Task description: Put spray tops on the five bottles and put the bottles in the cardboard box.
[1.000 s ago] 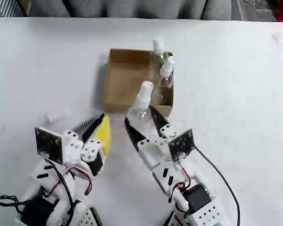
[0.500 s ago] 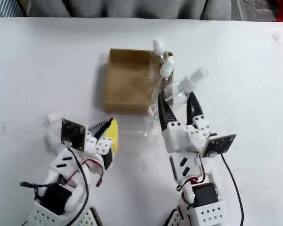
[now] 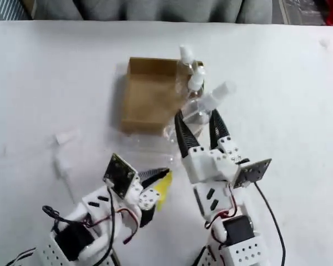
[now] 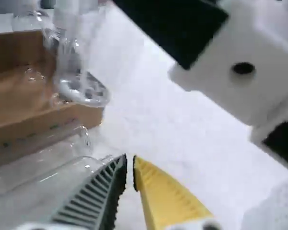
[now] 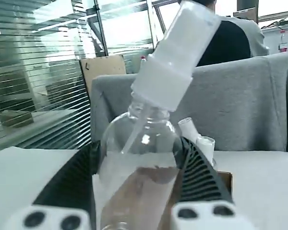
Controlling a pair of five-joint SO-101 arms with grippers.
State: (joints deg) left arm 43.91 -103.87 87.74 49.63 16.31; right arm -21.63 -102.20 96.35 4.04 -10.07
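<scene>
Gripping a tilted bottle (image 3: 200, 111) in the right jaws at the box (image 3: 147, 94) edge; left jaws closed, empty. Could topple boxed bottles (image 3: 195, 82) if lowered crooked.

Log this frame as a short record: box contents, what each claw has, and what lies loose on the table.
Box: cardboard box, open top
In box: far bottle and near bottle, upright, spray tops on, along its right side in the high view
Right claw: shut on third bottle, tilted, top on, at the box's near right corner
Left claw: shut, empty
On table: two clear bottles lying before the box; two loose spray tops
</scene>
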